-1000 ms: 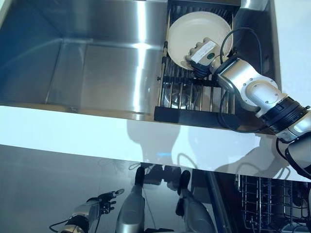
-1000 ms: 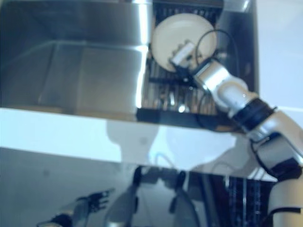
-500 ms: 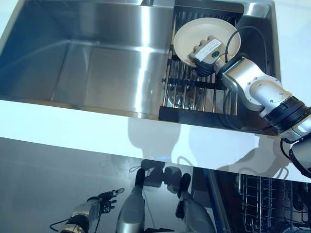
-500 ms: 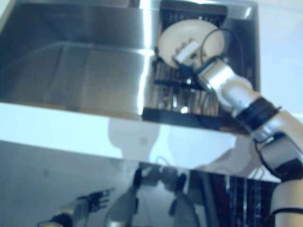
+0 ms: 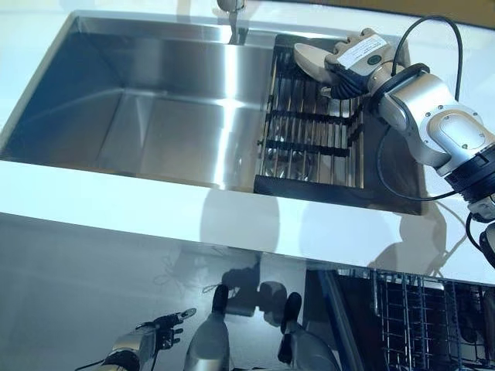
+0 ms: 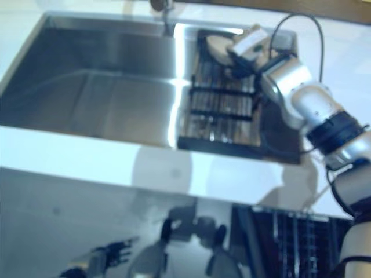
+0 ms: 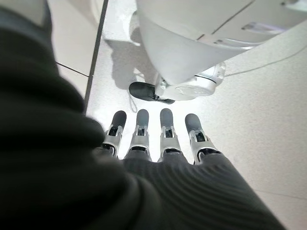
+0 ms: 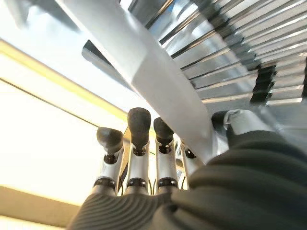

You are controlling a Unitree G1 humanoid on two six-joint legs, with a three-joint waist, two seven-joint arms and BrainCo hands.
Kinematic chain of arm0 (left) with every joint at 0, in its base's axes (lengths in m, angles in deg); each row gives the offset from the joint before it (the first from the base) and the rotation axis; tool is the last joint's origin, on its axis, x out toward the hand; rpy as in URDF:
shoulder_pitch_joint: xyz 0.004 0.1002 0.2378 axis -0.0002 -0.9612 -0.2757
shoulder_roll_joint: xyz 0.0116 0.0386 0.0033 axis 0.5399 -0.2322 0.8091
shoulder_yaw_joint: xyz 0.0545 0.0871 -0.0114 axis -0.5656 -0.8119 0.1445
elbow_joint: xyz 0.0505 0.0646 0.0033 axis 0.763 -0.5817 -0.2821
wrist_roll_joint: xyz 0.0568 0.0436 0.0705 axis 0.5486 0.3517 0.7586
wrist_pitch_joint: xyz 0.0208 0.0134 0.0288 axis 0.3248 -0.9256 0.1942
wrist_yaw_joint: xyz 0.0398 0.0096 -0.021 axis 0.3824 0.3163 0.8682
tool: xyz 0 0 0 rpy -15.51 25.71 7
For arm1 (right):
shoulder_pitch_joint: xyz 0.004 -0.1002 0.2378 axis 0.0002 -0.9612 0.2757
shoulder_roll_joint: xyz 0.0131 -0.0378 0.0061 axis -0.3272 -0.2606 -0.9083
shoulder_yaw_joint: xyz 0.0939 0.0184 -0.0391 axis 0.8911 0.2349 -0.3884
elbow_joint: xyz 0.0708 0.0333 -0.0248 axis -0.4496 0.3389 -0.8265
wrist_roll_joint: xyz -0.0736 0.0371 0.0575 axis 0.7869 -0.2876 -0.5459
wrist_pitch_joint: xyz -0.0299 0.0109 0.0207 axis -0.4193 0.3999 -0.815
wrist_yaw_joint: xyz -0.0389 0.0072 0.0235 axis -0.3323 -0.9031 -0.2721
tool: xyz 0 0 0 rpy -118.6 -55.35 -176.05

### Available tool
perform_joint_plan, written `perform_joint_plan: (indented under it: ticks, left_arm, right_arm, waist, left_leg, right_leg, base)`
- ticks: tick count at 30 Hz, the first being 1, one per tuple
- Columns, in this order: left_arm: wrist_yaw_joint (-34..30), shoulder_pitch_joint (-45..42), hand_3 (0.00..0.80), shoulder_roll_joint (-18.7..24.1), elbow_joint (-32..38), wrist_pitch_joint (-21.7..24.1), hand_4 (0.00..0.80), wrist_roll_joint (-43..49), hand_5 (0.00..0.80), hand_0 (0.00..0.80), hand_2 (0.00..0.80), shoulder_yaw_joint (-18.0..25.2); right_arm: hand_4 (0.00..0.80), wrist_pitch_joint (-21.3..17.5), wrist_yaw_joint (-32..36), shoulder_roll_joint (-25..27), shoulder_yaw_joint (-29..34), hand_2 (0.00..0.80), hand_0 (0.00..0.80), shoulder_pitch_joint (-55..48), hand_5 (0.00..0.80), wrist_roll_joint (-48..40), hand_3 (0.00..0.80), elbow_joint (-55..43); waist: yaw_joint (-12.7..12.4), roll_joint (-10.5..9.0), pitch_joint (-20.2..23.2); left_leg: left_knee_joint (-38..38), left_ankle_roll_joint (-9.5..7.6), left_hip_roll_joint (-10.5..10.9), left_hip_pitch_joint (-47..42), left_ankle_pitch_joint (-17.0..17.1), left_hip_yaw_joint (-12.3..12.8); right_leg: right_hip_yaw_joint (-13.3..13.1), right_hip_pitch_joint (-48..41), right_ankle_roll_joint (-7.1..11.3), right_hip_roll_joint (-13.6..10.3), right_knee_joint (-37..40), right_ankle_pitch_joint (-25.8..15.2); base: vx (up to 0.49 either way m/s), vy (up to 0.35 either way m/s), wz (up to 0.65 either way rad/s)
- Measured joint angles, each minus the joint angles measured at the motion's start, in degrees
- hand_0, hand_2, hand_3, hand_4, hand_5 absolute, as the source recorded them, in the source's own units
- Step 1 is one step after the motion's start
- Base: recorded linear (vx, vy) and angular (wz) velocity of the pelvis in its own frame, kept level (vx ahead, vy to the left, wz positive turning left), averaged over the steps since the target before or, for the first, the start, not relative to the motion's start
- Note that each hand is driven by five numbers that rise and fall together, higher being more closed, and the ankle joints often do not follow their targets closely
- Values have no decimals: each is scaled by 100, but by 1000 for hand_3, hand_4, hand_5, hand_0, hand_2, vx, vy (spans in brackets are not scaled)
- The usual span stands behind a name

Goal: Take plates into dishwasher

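I am lifting the plate [image 5: 311, 56] clear of the drying rack [image 5: 313, 131] at about one o'clock, my right hand [image 5: 357, 56] pinching its rim between fingers and thumb, edge-on so it slots into the dishwasher rack [image 5: 421, 317] at five o'clock. My left hand [image 5: 158, 331] is hanging relaxed, empty.

the scene is brightly lit from above, with a white streak of glare down the steel wall of the sink [image 5: 155, 116] and a soft shadow thrown on the pale countertop [image 5: 116, 193] just in front of it. the right eye view is hazy and blurred all over, while the left eye view is crisp. in the right wrist view a strong yellow-white glow washes out one side, and the plate [image 8: 144, 67] crossing it is soft, too close to be in focus.
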State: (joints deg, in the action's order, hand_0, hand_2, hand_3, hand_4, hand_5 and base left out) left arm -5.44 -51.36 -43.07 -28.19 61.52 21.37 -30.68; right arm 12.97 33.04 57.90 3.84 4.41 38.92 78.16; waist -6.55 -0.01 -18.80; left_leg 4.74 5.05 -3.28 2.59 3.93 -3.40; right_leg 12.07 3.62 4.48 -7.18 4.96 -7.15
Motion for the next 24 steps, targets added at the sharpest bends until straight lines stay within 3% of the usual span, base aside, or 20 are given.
perform_joint_plan:
  ticks: [11,17,24]
  left_arm:
    - [-40,-345,0,3,-72,44,0,286,0,0,0,-5]
    - [-124,-396,0,4,-202,214,0,447,0,0,0,-5]
    - [-166,-564,0,14,-256,345,0,553,0,0,0,-9]
  right_arm:
    - [800,639,-181,51,338,800,800,-2,800,-2761,800,406]
    - [800,1055,-288,-24,1108,800,800,-82,800,-4771,800,780]
    - [800,1326,-230,-483,2125,800,800,-736,800,-6920,800,903]
  waist:
    - [97,-155,464]
    - [107,-188,552]
    - [260,-340,842]
  left_leg:
    - [3,1,-10,-150,-2,21]
    - [6,5,-25,-224,-7,79]
    - [13,34,-96,-426,-78,372]
  right_leg:
    - [-28,-137,-1,8,10,3]
    - [-78,-175,-2,22,6,1]
    - [-352,-217,-33,102,17,-20]
  base:
    - [16,-8,-1]
    - [11,-27,-4]
    - [41,-29,-20]
